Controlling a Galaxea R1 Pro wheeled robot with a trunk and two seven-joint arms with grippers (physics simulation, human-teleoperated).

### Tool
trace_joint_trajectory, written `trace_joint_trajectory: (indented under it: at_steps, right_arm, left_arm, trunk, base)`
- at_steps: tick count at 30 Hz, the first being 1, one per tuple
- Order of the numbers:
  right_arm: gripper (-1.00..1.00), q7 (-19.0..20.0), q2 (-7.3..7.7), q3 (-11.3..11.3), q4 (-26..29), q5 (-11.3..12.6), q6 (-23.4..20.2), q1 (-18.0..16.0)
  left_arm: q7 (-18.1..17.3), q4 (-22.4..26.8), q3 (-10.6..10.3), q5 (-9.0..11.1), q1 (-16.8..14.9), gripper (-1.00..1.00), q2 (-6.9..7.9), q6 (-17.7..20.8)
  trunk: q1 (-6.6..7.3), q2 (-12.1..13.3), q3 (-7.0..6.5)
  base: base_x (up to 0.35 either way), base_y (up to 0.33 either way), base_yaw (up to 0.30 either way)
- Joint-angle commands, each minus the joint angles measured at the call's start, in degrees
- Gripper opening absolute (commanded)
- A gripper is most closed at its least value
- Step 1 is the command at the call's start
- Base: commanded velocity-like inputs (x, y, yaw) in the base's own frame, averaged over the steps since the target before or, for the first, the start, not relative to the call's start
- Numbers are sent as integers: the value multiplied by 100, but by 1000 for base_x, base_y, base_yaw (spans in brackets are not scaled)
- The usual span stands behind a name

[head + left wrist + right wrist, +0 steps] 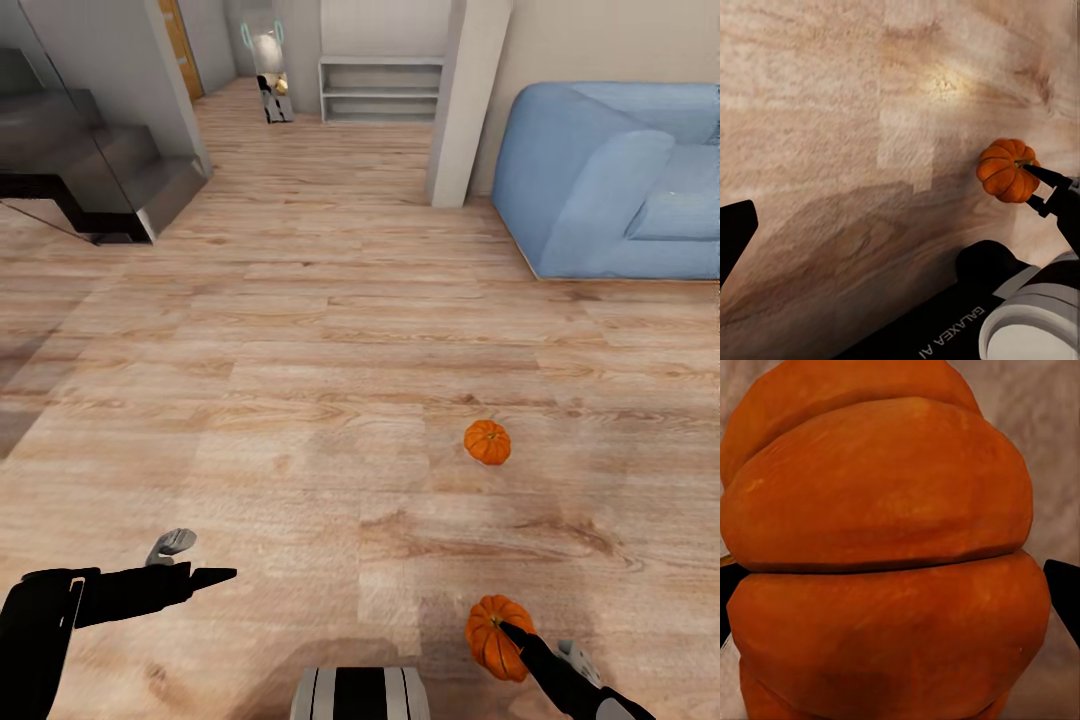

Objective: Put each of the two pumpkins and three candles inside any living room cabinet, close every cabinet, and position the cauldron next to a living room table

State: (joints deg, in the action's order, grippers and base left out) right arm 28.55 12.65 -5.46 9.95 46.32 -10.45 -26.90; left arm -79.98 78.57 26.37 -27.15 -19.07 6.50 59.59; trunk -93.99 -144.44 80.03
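Two pumpkins were in sight on the pale wood floor: a far pumpkin lay free in the open, well apart from a near pumpkin held between the fingers of the right gripper, which was clamped on it close in front of the robot's base. The left gripper hung above bare planks on the other side, its fingers apart and holding nothing. One blue sofa, one grey staircase and one white shelf unit stood beyond.

A home's living room — blue sofa, wood floor, stairs.
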Motion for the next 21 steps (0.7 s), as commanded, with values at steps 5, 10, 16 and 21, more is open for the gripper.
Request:
trace_joint_trajectory:
  at_steps: [5, 10, 16, 21]
  right_arm:
    - [-100, 10, 2, -7, 22, 7, -1, 0]
    - [-100, 54, 19, -15, 34, 15, -25, 0]
    - [-100, 85, 39, -13, 67, 17, -34, 0]
    - [-100, 668, 47, 6, 238, 12, -47, 22]
  left_arm:
    - [0, 0, 0, -5, 0, 100, -2, 0]
    - [7, 0, -6, -24, 0, 100, -8, 0]
    - [16, 0, -15, -31, -2, 100, -10, -8]
    - [27, -1, -27, -36, -1, 100, -16, -9]
  trunk:
    - [13, 7, -111]
    - [25, 14, -222]
    - [41, 22, -355]
    - [54, 28, -466]
  base:
    - [0, 0, 0]
    - [0, 0, 0]
    - [0, 0, 0]
    - [0, 0, 0]
